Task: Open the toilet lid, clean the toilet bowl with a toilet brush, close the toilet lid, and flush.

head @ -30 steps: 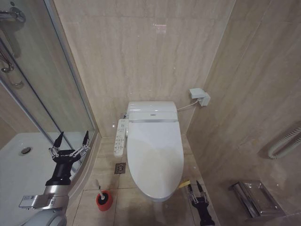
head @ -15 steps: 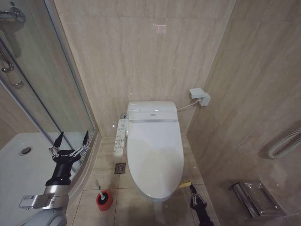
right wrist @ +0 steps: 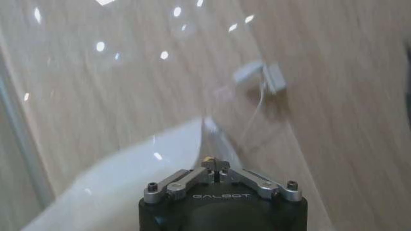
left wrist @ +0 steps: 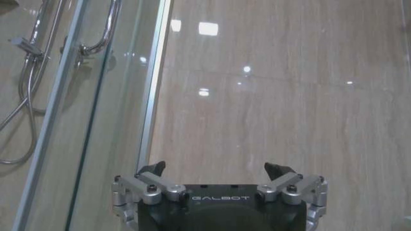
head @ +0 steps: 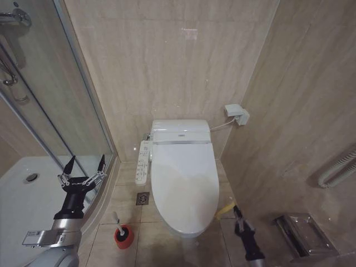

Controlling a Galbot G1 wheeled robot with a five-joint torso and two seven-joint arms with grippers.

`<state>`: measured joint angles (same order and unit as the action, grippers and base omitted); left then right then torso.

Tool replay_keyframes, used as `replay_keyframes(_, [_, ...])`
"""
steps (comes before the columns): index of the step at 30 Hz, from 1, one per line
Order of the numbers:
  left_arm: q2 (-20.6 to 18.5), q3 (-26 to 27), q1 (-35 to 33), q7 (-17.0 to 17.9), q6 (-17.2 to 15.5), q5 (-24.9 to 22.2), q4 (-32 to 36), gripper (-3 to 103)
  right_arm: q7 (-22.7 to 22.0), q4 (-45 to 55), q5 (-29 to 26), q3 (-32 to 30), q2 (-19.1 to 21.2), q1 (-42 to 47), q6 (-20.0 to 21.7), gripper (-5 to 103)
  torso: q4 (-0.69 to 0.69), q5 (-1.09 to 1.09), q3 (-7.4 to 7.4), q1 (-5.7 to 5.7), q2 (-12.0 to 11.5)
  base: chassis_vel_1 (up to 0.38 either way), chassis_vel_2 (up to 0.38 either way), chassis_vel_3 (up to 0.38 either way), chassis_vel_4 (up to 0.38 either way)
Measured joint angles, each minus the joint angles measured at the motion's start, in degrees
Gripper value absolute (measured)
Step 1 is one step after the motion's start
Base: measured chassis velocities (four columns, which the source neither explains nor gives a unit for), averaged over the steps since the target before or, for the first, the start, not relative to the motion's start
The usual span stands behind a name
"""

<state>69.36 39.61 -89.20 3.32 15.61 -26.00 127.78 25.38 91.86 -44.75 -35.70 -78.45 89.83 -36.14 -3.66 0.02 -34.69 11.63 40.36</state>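
Observation:
The toilet lid (head: 183,178) lies down over the seat, glossy white, and hides the toilet bowl. Its yellow strap (head: 225,209) runs from the lid's front right edge to my right gripper (head: 237,213), which is shut on the strap's end; a bit of yellow shows at the pinched tips of that gripper (right wrist: 215,163) in the right wrist view. The toilet brush stands in a red holder (head: 124,237) on the floor left of the toilet, with its white handle (head: 117,218) sticking up and its head hidden. My left gripper (head: 83,166) is held open beside the shower glass, facing the wall (left wrist: 215,168).
A glass shower enclosure (head: 67,111) and white tray (head: 22,194) fill the left. A control panel (head: 143,161) hangs on the toilet's left side, with a floor drain (head: 142,198) below it. A wall socket (head: 237,114), paper holder (head: 303,233) and grab bar (head: 336,169) are on the right wall.
My right gripper went from open to shut at the yellow strap, then moved up with the strap in it. The left arm has not moved.

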Motion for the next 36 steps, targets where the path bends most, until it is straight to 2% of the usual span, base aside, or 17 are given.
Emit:
replay_keyframes(5, [0.00,0.00,-0.01,0.00,0.00,0.00,0.00,100,-2.21,7.88,-2.48,-1.24,0.19,2.12,2.18,0,-0.01,-0.02,0.01,0.00,0.00,0.000,0.000,0.000,0.000])
replay_keyframes(8, [0.00,0.00,-0.01,0.00,0.00,0.00,0.00,100,-5.44,16.57,-5.05,-1.79,0.63,3.90,5.01,0,-0.01,-0.02,0.01,0.00,0.00,0.000,0.000,0.000,0.000])
replay_keyframes(10, [0.00,0.00,0.00,0.00,0.00,0.00,0.00,100,-6.46,18.45,-5.41,-1.85,0.76,3.90,5.65,0,-0.01,-0.03,0.01,0.00,0.00,0.000,0.000,0.000,0.000])
replay_keyframes(12, [0.00,0.00,0.00,0.00,0.00,0.00,0.00,100,-10.39,23.90,-6.28,-2.20,1.16,2.20,7.98,0,-0.02,-0.04,0.01,0.00,0.01,0.000,0.000,0.000,0.000])
replay_keyframes(14, [0.00,0.00,-0.01,0.00,0.00,0.00,0.00,100,-11.53,25.11,-6.39,-2.26,1.29,1.28,8.74,0,-0.02,-0.04,0.01,0.00,0.00,0.000,0.000,0.000,0.000])
replay_keyframes(16, [0.00,0.00,0.00,0.00,0.00,0.00,0.00,100,-16.44,29.23,-6.93,-2.27,1.85,-2.89,11.94,0,0.03,-0.02,0.00,0.00,0.00,0.000,0.000,0.000,0.000])
replay_keyframes(17, [0.00,0.00,0.00,0.00,0.00,0.00,0.00,100,-16.44,29.23,-6.93,-2.27,1.85,-2.89,11.94,0,0.03,-0.02,0.00,0.00,0.00,0.000,0.000,0.000,0.000])
replay_keyframes(19, [0.00,0.00,0.00,0.00,0.00,0.00,0.00,100,-22.14,32.98,-7.44,-1.90,3.25,-7.78,15.72,0,0.01,-0.04,0.00,0.00,0.00,0.000,0.000,0.000,0.000])
replay_keyframes(22, [0.00,0.00,-0.02,0.00,0.00,0.00,0.00,100,-27.03,35.69,-8.94,-1.36,5.09,-14.42,19.06,0,0.02,-0.03,-0.01,0.01,0.00,0.000,0.000,0.000,0.000])
replay_keyframes(27, [0.00,0.00,0.00,0.00,0.00,0.00,0.00,100,-29.93,35.82,-11.43,-0.65,6.10,-22.73,21.08,0,0.05,-0.02,-0.02,0.02,-0.01,0.000,0.000,0.000,0.000])
replay_keyframes(30, [0.00,0.00,-0.01,0.00,0.00,0.00,0.00,100,-30.52,30.38,-11.71,1.33,6.24,-31.42,21.69,0,0.02,-0.02,-0.02,0.02,-0.01,0.000,0.000,0.000,0.000])
replay_keyframes(32, [0.00,0.00,0.00,0.00,0.00,0.00,0.00,100,-30.45,28.48,-11.37,2.05,6.17,-33.53,21.71,0,-0.01,-0.03,-0.01,0.02,-0.01,0.000,0.000,0.000,0.000])
replay_keyframes(36, [0.00,0.01,0.00,0.01,0.00,0.00,0.00,100,-29.28,17.66,-7.98,6.65,5.53,-44.84,20.73,0,-0.04,-0.03,0.00,0.00,0.00,0.000,0.000,0.000,0.000])
